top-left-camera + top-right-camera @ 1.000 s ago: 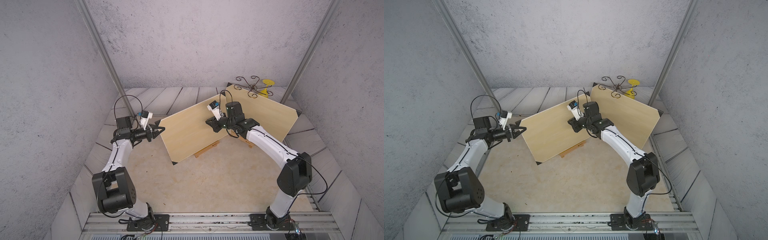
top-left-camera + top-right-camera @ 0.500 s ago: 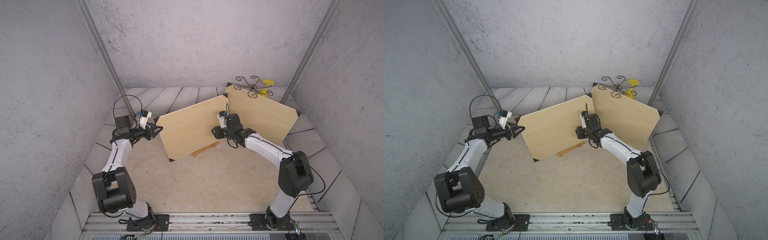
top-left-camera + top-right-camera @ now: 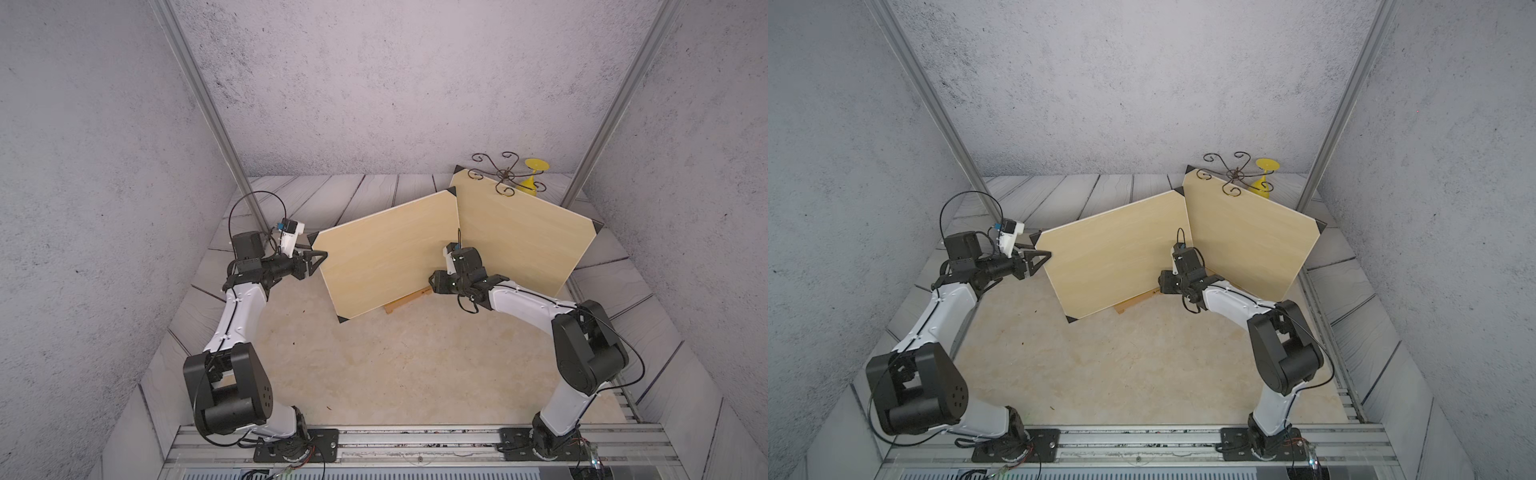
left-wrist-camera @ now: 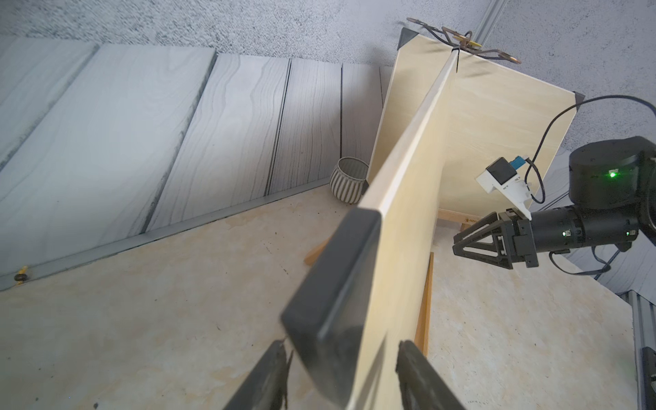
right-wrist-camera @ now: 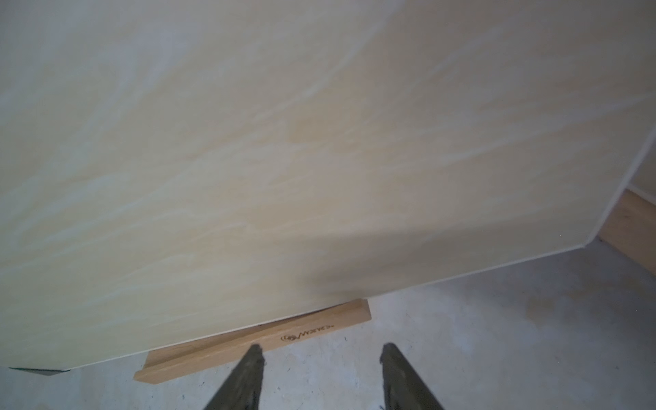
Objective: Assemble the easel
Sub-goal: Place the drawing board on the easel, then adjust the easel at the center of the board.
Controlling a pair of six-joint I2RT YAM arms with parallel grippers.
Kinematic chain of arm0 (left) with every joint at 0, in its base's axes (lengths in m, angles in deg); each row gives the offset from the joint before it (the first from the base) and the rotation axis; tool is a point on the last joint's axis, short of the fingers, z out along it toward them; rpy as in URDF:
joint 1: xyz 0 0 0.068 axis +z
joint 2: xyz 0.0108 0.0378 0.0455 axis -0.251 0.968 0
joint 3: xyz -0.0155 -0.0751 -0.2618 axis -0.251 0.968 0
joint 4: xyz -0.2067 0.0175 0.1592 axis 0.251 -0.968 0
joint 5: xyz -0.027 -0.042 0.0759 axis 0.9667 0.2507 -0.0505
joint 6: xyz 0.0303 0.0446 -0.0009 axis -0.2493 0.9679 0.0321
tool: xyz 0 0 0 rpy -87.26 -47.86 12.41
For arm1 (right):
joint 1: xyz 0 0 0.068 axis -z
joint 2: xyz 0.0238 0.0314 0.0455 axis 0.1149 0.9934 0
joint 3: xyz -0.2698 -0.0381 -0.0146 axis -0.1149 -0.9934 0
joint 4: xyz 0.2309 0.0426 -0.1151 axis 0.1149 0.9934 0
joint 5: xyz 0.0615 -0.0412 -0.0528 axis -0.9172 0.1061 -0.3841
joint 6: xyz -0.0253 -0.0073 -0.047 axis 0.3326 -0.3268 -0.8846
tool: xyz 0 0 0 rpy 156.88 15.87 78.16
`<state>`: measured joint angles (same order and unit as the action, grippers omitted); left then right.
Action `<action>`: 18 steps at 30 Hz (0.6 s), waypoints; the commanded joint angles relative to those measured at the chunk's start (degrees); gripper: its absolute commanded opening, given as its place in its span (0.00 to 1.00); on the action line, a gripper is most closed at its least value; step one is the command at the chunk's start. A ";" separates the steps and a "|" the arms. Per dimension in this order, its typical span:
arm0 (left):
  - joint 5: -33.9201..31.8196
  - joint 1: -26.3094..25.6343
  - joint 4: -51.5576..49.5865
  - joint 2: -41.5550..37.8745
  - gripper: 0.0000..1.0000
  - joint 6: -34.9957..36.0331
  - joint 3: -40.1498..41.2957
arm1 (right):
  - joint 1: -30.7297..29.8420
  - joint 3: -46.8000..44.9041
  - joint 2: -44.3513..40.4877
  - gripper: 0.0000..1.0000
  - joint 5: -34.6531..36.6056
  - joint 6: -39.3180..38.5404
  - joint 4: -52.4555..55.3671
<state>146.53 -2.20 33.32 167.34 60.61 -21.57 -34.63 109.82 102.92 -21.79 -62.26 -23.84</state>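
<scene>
A pale wooden board (image 3: 386,253) (image 3: 1117,257) with black corner caps stands tilted on a low wooden easel ledge (image 3: 405,300) (image 5: 248,344). My left gripper (image 3: 320,255) (image 4: 344,348) is open. Its jaws straddle the board's upper left corner cap (image 4: 333,284) with a gap on each side. My right gripper (image 5: 322,348) (image 4: 456,245) is open and empty, low in front of the board (image 5: 284,159), just short of the ledge. A second, similar board (image 3: 519,237) (image 3: 1250,237) stands behind at the right.
A dark wire ornament (image 3: 505,176) and a yellow goblet (image 3: 534,174) show above the rear board. A grey ribbed pot (image 4: 348,179) sits on the floor behind the boards. Grey walls close in on three sides, with metal rails (image 3: 415,440) at the front.
Both grippers have opened. The left has let go of the board's corner. The right arm has dropped from the middle of the board's face to its foot by the ledge. The board has shifted slightly left.
</scene>
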 commanded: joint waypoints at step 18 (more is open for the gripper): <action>-7.97 -3.07 8.70 -3.09 0.52 -9.64 5.25 | 2.15 -3.15 6.18 0.63 -9.87 -4.12 -11.02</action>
<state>139.99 -4.71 40.66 165.20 52.59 -17.03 -32.73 107.38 106.96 -29.85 -64.44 -33.94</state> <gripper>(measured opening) 0.519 0.629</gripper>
